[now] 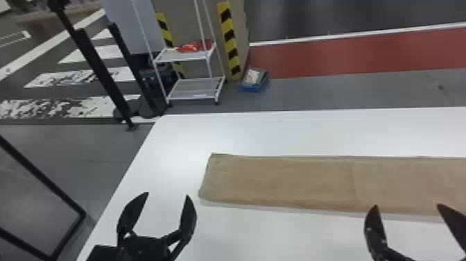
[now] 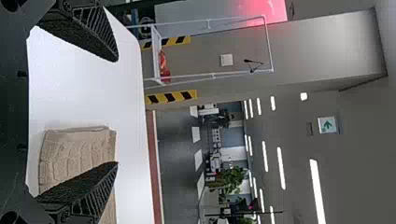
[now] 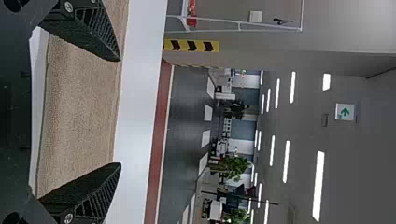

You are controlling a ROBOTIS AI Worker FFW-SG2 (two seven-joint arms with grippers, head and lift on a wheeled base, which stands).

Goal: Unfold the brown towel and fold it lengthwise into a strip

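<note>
On tbl, towel flat, in strip

In the head view, the left gripper was at the bottom edge, its two black fingers wide apart and their tips pointing forward. The right gripper was well apart from it, near the lower right corner, and was also open. Both wrist views showed ribbed sides on the fingers.
</note>
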